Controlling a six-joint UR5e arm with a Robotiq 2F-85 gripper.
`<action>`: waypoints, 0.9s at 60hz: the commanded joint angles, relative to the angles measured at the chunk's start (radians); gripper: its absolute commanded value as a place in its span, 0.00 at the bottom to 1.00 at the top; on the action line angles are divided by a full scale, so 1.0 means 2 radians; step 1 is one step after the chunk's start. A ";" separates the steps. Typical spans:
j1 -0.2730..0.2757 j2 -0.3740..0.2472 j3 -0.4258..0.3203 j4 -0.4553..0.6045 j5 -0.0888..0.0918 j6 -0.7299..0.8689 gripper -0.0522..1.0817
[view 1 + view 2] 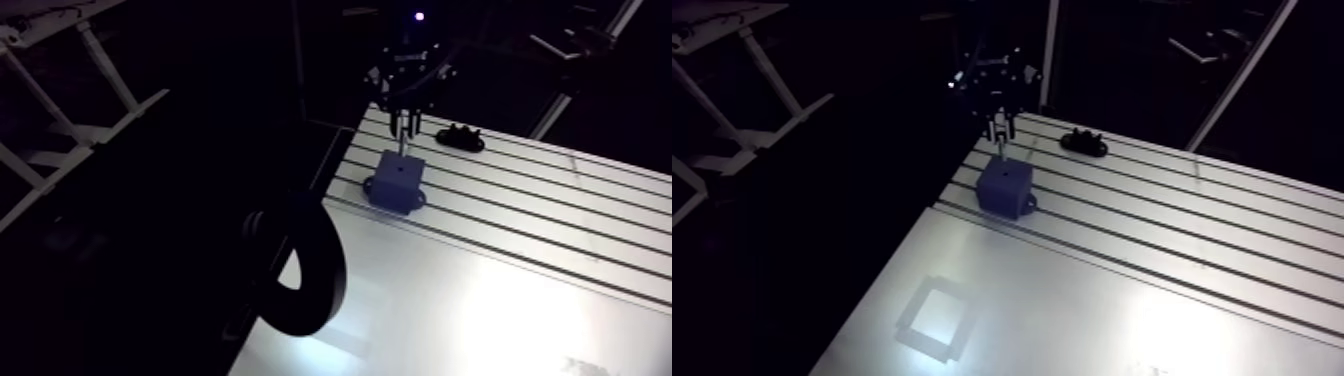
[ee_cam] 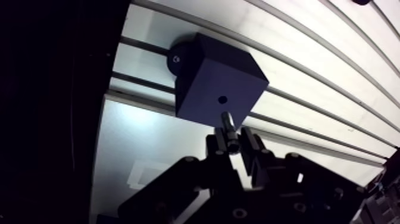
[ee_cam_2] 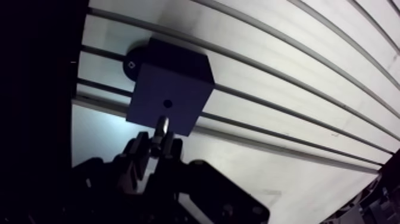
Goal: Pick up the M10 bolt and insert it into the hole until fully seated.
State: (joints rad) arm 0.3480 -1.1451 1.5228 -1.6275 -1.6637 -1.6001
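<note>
The gripper (image 2: pixel 228 138) hangs straight over the dark blue block (image 2: pixel 217 80), its jaws pinching the M10 bolt (image 2: pixel 225 122) by the upper end so that the shank points down ahead of the fingers. In the wrist view the bolt's tip sits just beside the small round hole (image 2: pixel 222 99) in the block's top face, not yet in it (whether the tip touches the face cannot be told). The block stands on the slotted table (image 1: pixel 1192 250) near its edge. In the arm view a black fixture (image 1: pixel 460 137) lies at two o'clock from the block, and a taped square (image 1: pixel 937 318) at seven o'clock.
</note>
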 commanded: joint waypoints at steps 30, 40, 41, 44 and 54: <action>0.001 0.006 0.009 -0.017 0.000 0.000 1.00; 0.001 0.006 0.009 -0.018 0.000 -0.001 1.00; 0.001 0.006 0.009 -0.018 0.000 -0.001 1.00; 0.001 0.006 0.009 -0.018 -0.001 -0.001 1.00; 0.001 0.006 0.010 -0.018 -0.001 0.000 1.00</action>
State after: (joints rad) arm 0.3499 -1.1327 1.5410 -1.6631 -1.6646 -1.6014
